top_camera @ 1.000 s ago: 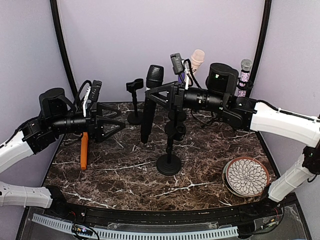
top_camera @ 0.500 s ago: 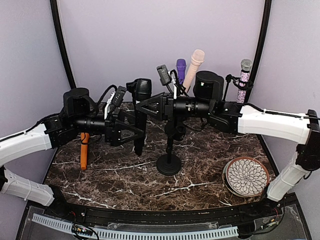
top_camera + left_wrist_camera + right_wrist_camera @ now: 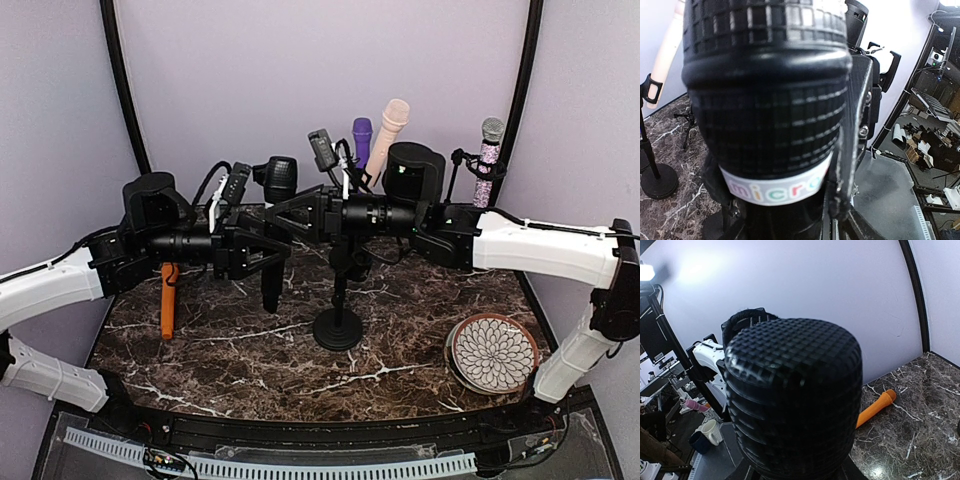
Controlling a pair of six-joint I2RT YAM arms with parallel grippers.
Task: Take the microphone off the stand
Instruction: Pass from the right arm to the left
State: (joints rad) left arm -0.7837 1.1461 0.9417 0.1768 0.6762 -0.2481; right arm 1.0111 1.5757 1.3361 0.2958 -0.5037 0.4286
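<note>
Mid-air handover: black microphone [image 3: 270,295] off stand [image 3: 338,328], upright above tabletop [image 3: 400,350]. Right gripper [image 3: 275,215] clamps it. Left gripper [image 3: 268,250] straddles it, grip unclear. Next, likely: left secures, right lets go.

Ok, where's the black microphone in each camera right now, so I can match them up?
Top external: black microphone left of centre, head up, held clear of the tabletop.
Left wrist: its mesh head fills the left and centre, very close.
Right wrist: its mesh head fills the centre.
Shared landmark: the marble table.
</note>
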